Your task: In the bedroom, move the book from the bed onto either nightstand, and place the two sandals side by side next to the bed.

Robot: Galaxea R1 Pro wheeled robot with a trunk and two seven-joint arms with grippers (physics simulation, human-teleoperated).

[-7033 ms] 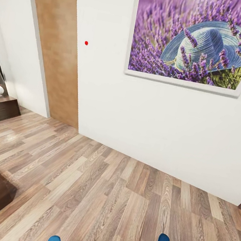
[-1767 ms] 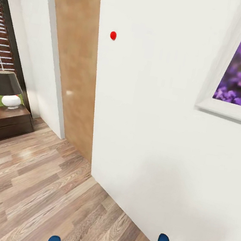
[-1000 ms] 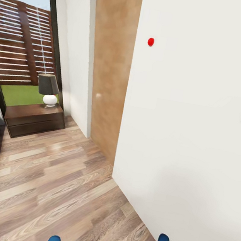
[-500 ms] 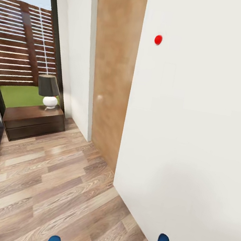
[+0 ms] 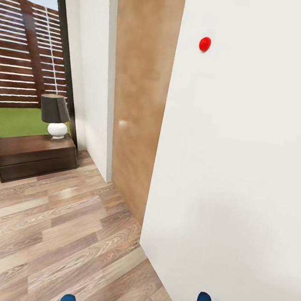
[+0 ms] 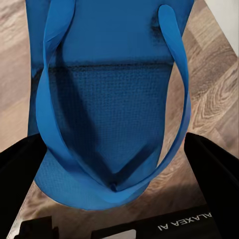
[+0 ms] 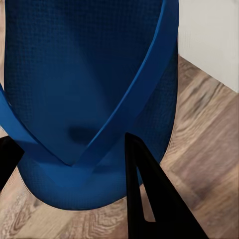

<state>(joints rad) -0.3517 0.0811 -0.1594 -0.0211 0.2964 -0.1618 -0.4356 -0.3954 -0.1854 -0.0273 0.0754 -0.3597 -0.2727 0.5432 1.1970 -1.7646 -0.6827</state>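
Blue flip-flops ride in both tools. The left tool (image 6: 117, 191) has its dark fingers either side of the left sandal (image 6: 107, 99), pinching it at the strap end; the right tool (image 7: 74, 164) grips the right sandal (image 7: 89, 89) likewise, one finger mostly cut off. From the head camera just the tips of the two sandals poke up above the wood-plank floor (image 5: 48, 231), against a white wall (image 5: 242, 161) with a red dot (image 5: 204, 44). Past a brown door (image 5: 135, 94) stands the nightstand (image 5: 32, 155) with its lamp (image 5: 54, 115).
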